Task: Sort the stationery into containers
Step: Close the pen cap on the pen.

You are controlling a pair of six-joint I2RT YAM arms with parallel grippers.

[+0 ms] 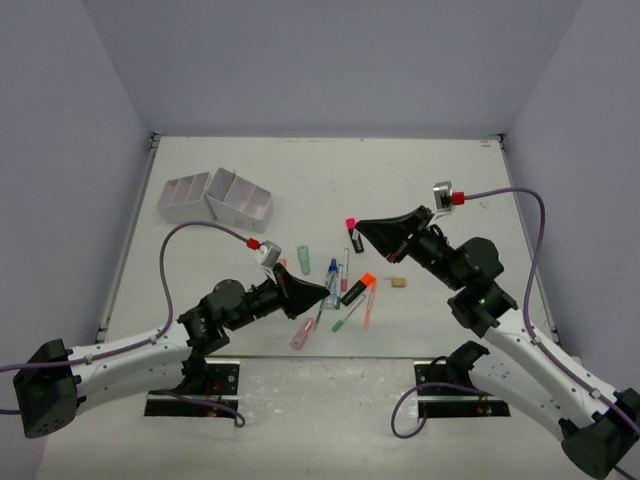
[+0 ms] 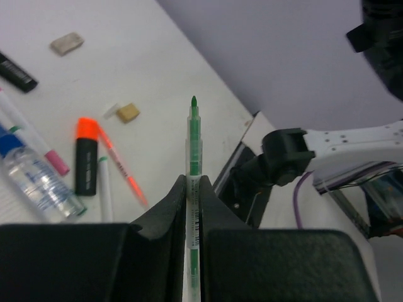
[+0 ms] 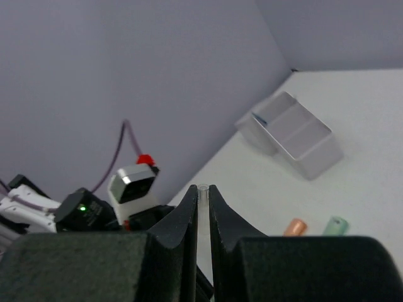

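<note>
My left gripper (image 2: 193, 179) is shut on a thin green pen (image 2: 193, 135) whose tip sticks out past the fingertips. From above, the left gripper (image 1: 322, 292) sits beside the blue-capped clear bottle (image 1: 332, 283). My right gripper (image 3: 203, 189) is shut on a thin clear pen (image 3: 203, 188); only its end shows between the fingers. In the top view the right gripper (image 1: 362, 228) hangs over the table by a pink-capped highlighter (image 1: 352, 232). The white containers (image 1: 215, 200) stand at the back left.
Loose stationery lies between the arms: an orange-capped highlighter (image 1: 357, 288), an orange pen (image 1: 368, 305), a tan eraser (image 1: 398, 282), a green cap (image 1: 304, 259) and a pink piece (image 1: 302, 335). The side walls border the table on both sides.
</note>
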